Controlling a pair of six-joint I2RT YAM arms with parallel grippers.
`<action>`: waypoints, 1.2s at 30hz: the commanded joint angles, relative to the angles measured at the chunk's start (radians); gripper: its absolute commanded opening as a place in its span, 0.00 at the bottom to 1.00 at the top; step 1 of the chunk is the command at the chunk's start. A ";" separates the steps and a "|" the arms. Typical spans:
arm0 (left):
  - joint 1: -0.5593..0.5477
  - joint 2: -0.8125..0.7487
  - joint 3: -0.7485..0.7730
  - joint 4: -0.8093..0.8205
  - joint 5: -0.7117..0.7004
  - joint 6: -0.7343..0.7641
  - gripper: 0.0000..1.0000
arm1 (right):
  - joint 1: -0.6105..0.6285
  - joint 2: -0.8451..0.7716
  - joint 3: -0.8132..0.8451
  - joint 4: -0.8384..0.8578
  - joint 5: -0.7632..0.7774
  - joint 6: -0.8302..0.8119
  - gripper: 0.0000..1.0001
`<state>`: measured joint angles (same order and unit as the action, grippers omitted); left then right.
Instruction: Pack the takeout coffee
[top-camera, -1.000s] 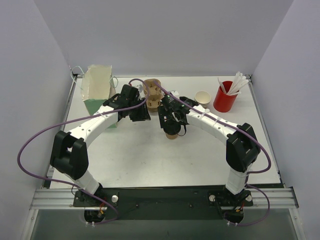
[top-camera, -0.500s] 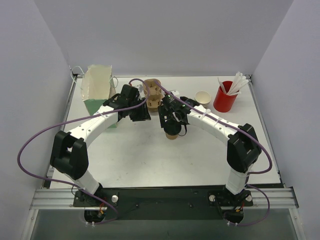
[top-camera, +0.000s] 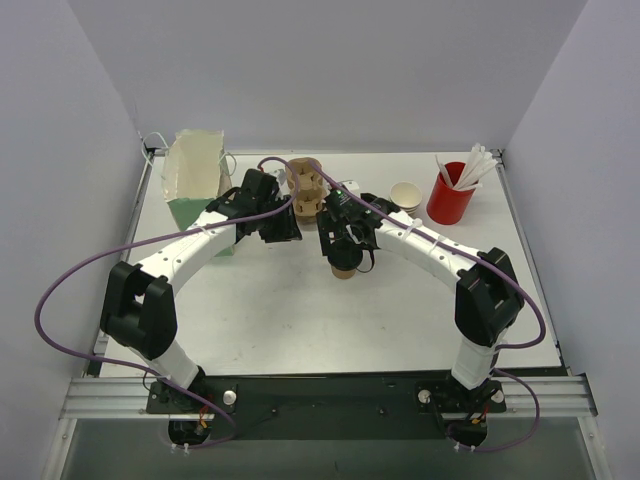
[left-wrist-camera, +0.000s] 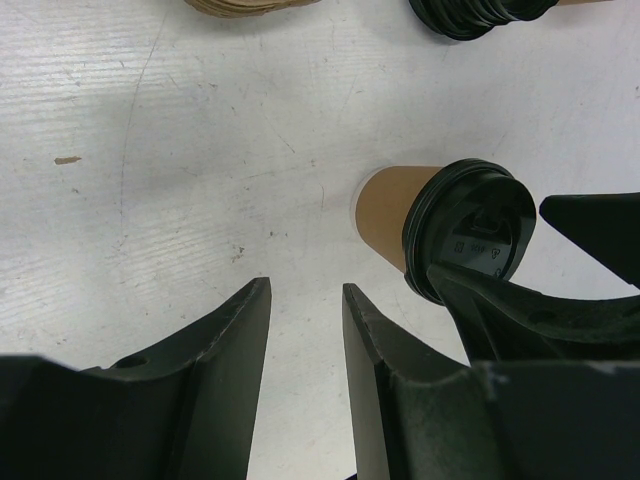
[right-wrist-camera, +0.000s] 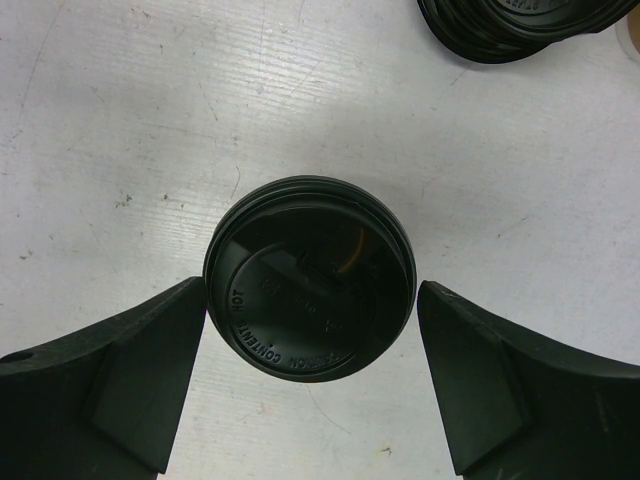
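The takeout coffee (top-camera: 345, 264), a brown paper cup with a black lid (right-wrist-camera: 310, 280), stands upright on the white table near its middle. My right gripper (right-wrist-camera: 312, 292) hangs over it, open, with one finger on each side of the lid. The left finger sits at the lid's rim and the right finger stands a small gap away. In the left wrist view the cup (left-wrist-camera: 395, 212) shows to the right with the right gripper's dark fingers (left-wrist-camera: 590, 232) around its lid. My left gripper (left-wrist-camera: 306, 290) hovers just left of the cup, open, with bare table between its fingers.
An open green and white paper bag (top-camera: 192, 180) stands at the back left. A tan cup carrier (top-camera: 305, 188) sits behind the grippers. A stack of black lids (right-wrist-camera: 530, 25) lies nearby. Lidless tan cups (top-camera: 405, 195) and a red cup with white sticks (top-camera: 450, 195) stand back right.
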<state>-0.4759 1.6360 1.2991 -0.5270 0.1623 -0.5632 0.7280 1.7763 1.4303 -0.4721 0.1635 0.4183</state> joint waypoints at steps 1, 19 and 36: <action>0.005 -0.022 -0.007 0.036 0.013 0.009 0.45 | 0.004 -0.002 -0.007 -0.017 0.007 0.004 0.80; 0.005 -0.022 -0.014 0.045 0.016 0.006 0.45 | 0.005 0.025 -0.019 -0.014 -0.002 0.005 0.79; 0.005 -0.016 -0.009 0.039 0.017 0.011 0.45 | 0.005 0.035 -0.021 -0.016 -0.001 0.008 0.72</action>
<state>-0.4759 1.6360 1.2865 -0.5201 0.1654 -0.5632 0.7280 1.7935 1.4208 -0.4671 0.1562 0.4183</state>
